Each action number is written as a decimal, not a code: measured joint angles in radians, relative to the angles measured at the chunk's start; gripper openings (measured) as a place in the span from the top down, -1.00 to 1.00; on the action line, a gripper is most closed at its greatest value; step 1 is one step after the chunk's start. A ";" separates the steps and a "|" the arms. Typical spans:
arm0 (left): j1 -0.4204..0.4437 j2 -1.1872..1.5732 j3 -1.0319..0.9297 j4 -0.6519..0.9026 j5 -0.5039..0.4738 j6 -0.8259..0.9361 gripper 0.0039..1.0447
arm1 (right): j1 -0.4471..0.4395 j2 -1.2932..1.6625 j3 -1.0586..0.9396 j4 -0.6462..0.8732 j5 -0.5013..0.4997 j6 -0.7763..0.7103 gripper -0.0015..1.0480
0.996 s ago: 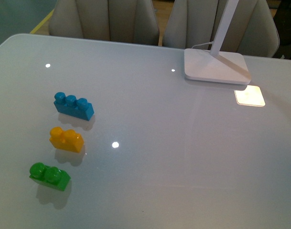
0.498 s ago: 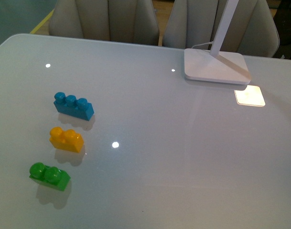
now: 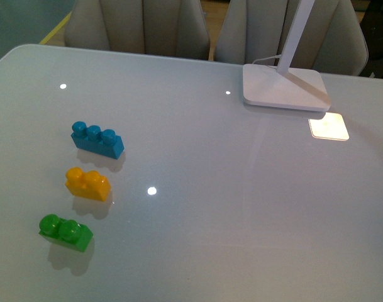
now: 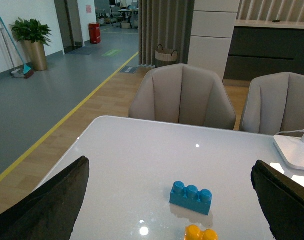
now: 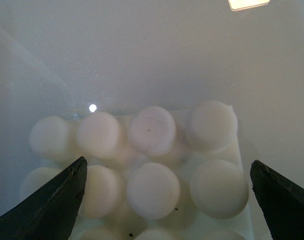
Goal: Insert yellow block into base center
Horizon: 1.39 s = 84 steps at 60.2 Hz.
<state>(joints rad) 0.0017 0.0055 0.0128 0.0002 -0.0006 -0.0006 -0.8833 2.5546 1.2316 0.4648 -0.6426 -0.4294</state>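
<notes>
The yellow block (image 3: 87, 184) lies on the table's left side, between a blue brick (image 3: 97, 139) and a green brick (image 3: 65, 232). In the left wrist view only the yellow block's studs (image 4: 200, 233) show at the picture's edge, beyond them the blue brick (image 4: 190, 197). My left gripper (image 4: 174, 207) is open, its fingers wide apart and above the table, short of both bricks. The white studded base (image 5: 142, 165) fills the right wrist view, close under my open right gripper (image 5: 166, 200). Neither the base nor either gripper appears in the front view.
A white lamp foot (image 3: 284, 87) with its slanted arm stands at the table's far right, a bright light patch (image 3: 329, 126) beside it. Two beige chairs (image 3: 141, 25) are pushed up behind the far edge. The table's rounded left corner (image 4: 99, 122) shows in the left wrist view.
</notes>
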 joint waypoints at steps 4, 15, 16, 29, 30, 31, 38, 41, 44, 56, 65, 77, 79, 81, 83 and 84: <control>0.000 0.000 0.000 0.000 0.000 0.000 -0.86 | -0.003 0.001 -0.006 0.001 -0.002 -0.009 -0.83; 0.000 0.000 0.000 0.000 0.000 0.000 -0.86 | -0.008 0.001 -0.035 0.034 0.002 -0.007 -0.83; 0.000 0.000 0.000 0.000 0.000 0.000 -0.86 | -0.008 0.001 -0.042 0.042 0.003 -0.003 -0.83; 0.000 0.000 0.000 0.000 0.000 0.000 -0.86 | 0.032 -0.006 -0.138 0.178 0.059 0.099 -0.83; 0.000 0.000 0.000 0.000 0.000 0.000 -0.86 | 0.039 -0.007 -0.145 0.187 0.065 0.106 -0.83; 0.000 0.000 0.000 0.000 0.000 0.000 -0.86 | 0.042 -0.008 -0.148 0.191 0.069 0.111 -0.83; 0.000 0.000 0.000 0.000 0.000 0.000 -0.86 | 0.094 -0.016 -0.183 0.232 0.105 0.154 -0.83; 0.000 0.000 0.000 0.000 0.000 0.000 -0.86 | 0.117 -0.019 -0.193 0.243 0.117 0.167 -0.83; 0.000 0.000 0.000 0.000 0.000 0.000 -0.86 | 0.143 -0.022 -0.202 0.253 0.132 0.184 -0.83; 0.000 0.000 0.000 0.000 0.000 0.000 -0.86 | 0.283 -0.035 -0.222 0.262 0.188 0.227 -0.83; 0.000 0.000 0.000 0.000 0.000 0.000 -0.86 | 0.443 -0.042 -0.235 0.269 0.234 0.258 -0.83; 0.000 0.000 0.000 0.000 0.000 0.000 -0.86 | 0.623 -0.039 -0.267 0.318 0.294 0.325 -0.83; 0.000 0.000 0.000 0.000 0.000 0.000 -0.86 | 0.649 -0.037 -0.273 0.328 0.304 0.334 -0.83; 0.000 0.000 0.000 0.000 0.000 0.000 -0.86 | 0.673 -0.033 -0.278 0.337 0.314 0.347 -0.83; 0.000 0.000 0.000 0.000 0.000 0.000 -0.86 | 0.696 -0.029 -0.281 0.345 0.327 0.356 -0.83; 0.000 0.000 0.000 0.000 0.000 0.000 -0.86 | 0.704 -0.029 -0.282 0.348 0.331 0.363 -0.83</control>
<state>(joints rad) 0.0017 0.0055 0.0128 0.0002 -0.0002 -0.0006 -0.1795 2.5259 0.9493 0.8124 -0.3119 -0.0666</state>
